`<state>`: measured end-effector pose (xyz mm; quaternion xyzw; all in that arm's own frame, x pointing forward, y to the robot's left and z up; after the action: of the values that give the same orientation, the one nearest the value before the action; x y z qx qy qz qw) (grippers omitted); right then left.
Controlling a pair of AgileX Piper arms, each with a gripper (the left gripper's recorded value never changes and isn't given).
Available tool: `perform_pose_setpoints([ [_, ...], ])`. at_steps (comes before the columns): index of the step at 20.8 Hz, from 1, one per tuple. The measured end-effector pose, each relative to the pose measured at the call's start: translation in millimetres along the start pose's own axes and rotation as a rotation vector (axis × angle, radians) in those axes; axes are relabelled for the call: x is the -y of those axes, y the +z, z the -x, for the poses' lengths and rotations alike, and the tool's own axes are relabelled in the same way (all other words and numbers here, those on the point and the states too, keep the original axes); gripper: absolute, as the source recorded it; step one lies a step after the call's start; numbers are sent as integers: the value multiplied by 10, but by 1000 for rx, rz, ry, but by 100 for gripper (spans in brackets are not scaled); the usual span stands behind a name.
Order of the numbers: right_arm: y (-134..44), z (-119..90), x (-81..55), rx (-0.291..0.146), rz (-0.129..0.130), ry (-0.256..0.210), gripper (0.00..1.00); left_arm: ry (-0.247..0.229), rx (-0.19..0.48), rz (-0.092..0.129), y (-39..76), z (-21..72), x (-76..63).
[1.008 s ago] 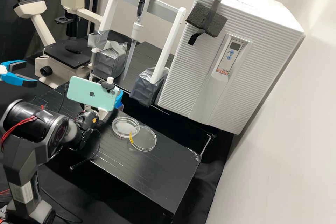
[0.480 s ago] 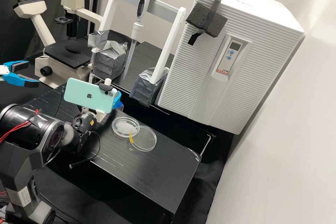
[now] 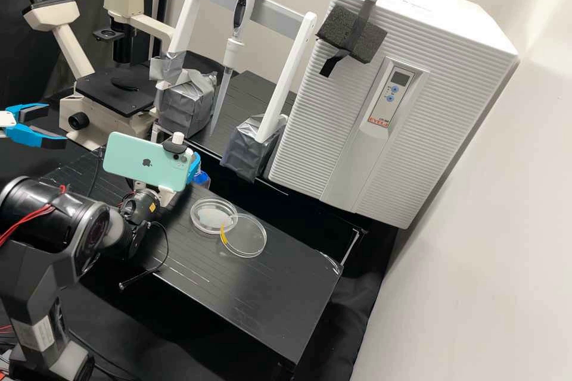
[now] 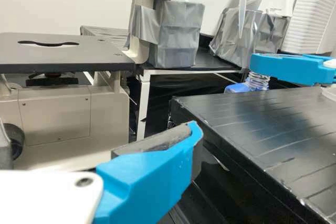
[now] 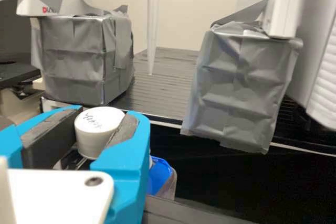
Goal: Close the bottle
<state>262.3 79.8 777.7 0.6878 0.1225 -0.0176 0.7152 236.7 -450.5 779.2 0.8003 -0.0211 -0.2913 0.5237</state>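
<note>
1. The bottle (image 5: 160, 178), clear plastic with a blue label, stands upright just in front of the pipette stand (image 3: 280, 15), near its 2 grey-taped feet.
2. The white cap (image 5: 98, 123) is to the left of the bottle's neck, flat top up. I cannot tell whether it already touches the thread.
3. The right gripper (image 5: 92, 127) is clamped on the cap, with 1 blue finger on each side.
4. The step in hand seems to be seating the cap. It should stay level, be centred on the neck, come down gently until it meets the thread, and only then be turned. A tilted cap may cross the thread. A sideways push may tip the bottle, because nothing holds it.
5. The right wrist is low and about level, and its fingers point toward the pipette stand.
6. The left gripper (image 3: 30, 125) hangs well apart from the pipette stand, beside the microscope (image 3: 101, 101). Its fingers are spread and hold nothing.
</note>
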Motion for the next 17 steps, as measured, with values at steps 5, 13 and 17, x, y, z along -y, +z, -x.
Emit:
perform_pose_setpoints([
  [5, 105, -28, -22, 29, 16, 19, 0, 1, -2, 0, -5, 3, -2],
  [13, 86, -14, -54, 18, 22, 28, 0, 1, -2, 0, -5, 3, -2],
  [17, 77, -22, -64, 14, 22, 32, 0, -1, -7, 6, -4, 13, 13],
])
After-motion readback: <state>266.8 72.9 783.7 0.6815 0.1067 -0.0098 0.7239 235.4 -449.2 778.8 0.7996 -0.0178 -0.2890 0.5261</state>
